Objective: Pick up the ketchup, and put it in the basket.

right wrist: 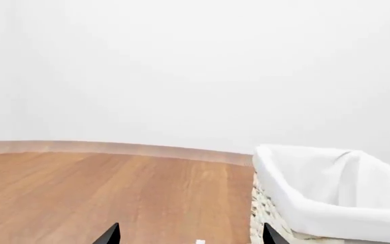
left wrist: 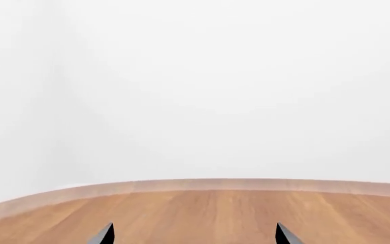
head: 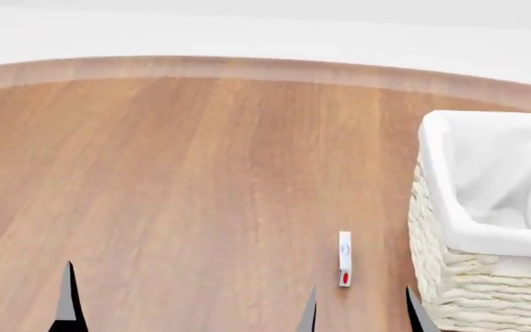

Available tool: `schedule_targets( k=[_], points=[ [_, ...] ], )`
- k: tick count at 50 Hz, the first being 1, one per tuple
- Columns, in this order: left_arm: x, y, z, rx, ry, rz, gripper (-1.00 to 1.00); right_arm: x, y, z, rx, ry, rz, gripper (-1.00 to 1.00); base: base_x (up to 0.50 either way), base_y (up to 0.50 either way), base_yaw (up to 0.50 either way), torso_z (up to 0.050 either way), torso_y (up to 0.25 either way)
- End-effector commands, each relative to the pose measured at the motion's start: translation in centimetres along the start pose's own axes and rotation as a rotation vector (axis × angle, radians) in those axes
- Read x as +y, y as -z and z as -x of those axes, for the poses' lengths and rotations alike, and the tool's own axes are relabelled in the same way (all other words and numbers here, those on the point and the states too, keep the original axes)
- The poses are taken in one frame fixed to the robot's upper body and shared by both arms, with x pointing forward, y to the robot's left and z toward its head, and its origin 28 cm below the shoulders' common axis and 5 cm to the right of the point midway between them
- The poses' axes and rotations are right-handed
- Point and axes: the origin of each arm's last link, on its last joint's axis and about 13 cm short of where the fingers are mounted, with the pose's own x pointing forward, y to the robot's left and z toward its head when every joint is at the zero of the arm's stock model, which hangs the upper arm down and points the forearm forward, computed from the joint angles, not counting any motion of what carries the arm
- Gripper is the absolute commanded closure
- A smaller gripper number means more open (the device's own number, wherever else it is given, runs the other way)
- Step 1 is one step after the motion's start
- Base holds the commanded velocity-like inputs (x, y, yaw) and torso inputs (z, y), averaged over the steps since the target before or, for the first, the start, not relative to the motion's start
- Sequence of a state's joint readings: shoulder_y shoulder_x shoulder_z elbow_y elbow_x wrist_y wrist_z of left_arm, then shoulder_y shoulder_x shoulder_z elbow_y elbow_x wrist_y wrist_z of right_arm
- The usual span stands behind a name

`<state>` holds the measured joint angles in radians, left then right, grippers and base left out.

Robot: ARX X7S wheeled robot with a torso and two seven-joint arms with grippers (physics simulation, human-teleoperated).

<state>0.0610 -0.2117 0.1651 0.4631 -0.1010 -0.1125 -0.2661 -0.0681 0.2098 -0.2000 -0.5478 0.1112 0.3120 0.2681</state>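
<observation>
Nearby: basket (head: 487,242) upright — right fingers (head: 358,311) apart

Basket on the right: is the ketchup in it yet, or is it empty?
The ketchup is not in it yet; cannot tell fully if it is empty. The cream woven wicker basket shows only white cloth liner in the part visible; its far side is cut off. The ketchup bottle appears outside the basket, to its left.

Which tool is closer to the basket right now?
The right tool: one tip shows right beside the basket's wicker wall, while the left tool sits far across the table.
</observation>
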Motion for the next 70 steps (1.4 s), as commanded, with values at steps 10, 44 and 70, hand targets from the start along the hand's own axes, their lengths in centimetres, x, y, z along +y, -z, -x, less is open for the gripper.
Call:
schedule_targets(
  k=[10,44,70],
  points=[
    [0.2,0.0,0.0,-0.011,-0.005,-0.007,-1.00,-0.1,-0.1,0.0,-0.023,0.010,-0.003,-1.00,0.00,0.00,0.26,0.000,0.000],
    [4.8,1.2,7.3,0.077,-0.036,-0.060,-1.00,0.2,0.6,-0.1,0.003,-0.012,0.008,-1.00,0.00,0.00,0.00,0.000,0.000],
    [6.2,4.3,15.6,0.319,-0.043,-0.102,-1.00,0.5,1.4,-0.3,0.026,-0.021,0.013,-1.00,0.00,0.00,0.00,0.000,0.000]
  ],
)
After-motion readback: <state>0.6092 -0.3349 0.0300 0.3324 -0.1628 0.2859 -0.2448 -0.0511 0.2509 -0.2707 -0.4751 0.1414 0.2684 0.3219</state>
